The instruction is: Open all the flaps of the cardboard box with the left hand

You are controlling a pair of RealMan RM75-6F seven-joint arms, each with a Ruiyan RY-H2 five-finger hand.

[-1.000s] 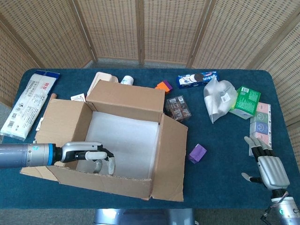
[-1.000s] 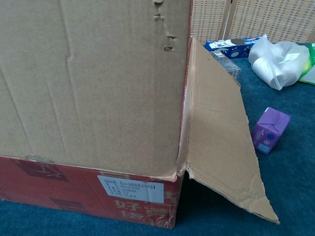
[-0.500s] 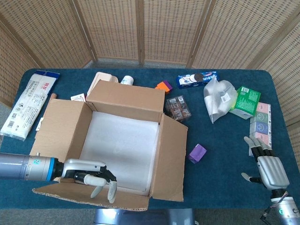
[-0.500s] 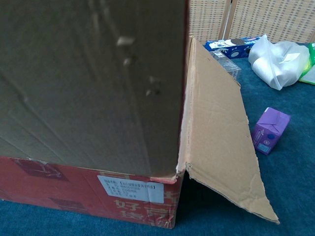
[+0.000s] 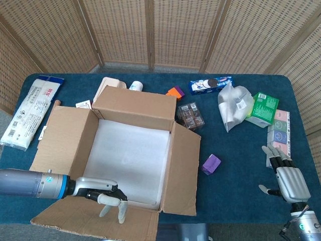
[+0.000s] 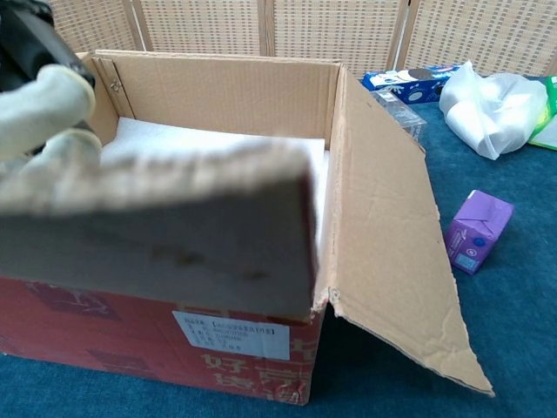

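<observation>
The left hand (image 5: 103, 195) lies along the near flap (image 5: 95, 221) of the box (image 5: 128, 150), fingers curled against the flap's inner face and pressing on it; whether the thumb pinches underneath I cannot tell. The flap's long axis runs left to right, directly beneath and in front of the hand, tipped outward toward the desk (image 5: 235, 181) edge. The other 3 flaps look folded out already. The right hand (image 5: 287, 176) hovers spread and empty above the desk, well apart from the box.
</observation>
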